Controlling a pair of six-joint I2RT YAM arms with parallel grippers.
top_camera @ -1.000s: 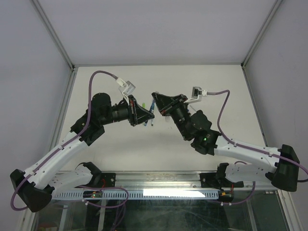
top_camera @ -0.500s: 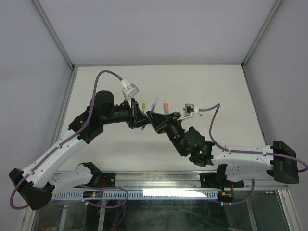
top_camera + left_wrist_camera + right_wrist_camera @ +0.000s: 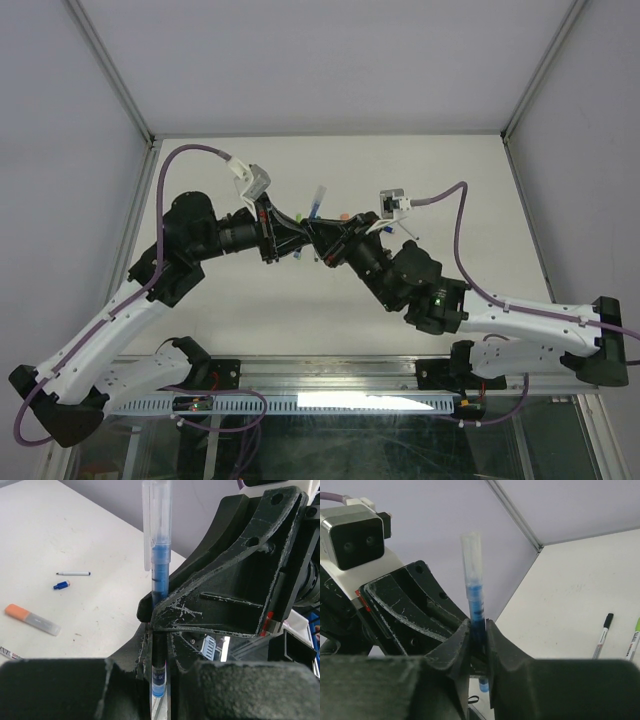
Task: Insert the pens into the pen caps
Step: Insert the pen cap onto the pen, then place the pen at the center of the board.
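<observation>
A blue pen (image 3: 159,575) with a clear cap (image 3: 156,525) on its upper end stands between both grippers, above the table. My left gripper (image 3: 159,647) is shut on its dark lower barrel, whose blue end shows between the fingers. My right gripper (image 3: 479,627) is shut on the blue part just below the clear cap (image 3: 471,555). In the top view the left gripper (image 3: 298,238) and right gripper (image 3: 322,240) meet tip to tip at the table's middle, with the capped pen (image 3: 316,200) sticking out behind them.
On the table lie an orange-capped pale marker (image 3: 31,619), a loose blue cap (image 3: 61,585) and a thin white pen (image 3: 73,573). A black-capped pen (image 3: 603,634) and a lime green marker (image 3: 635,640) lie to the right. A wall corner stands behind.
Both arms have shifted while the grippers stayed together. The left arm's elbow swung left, the right arm's wrist rose, and the pen's capped end now points further back.
</observation>
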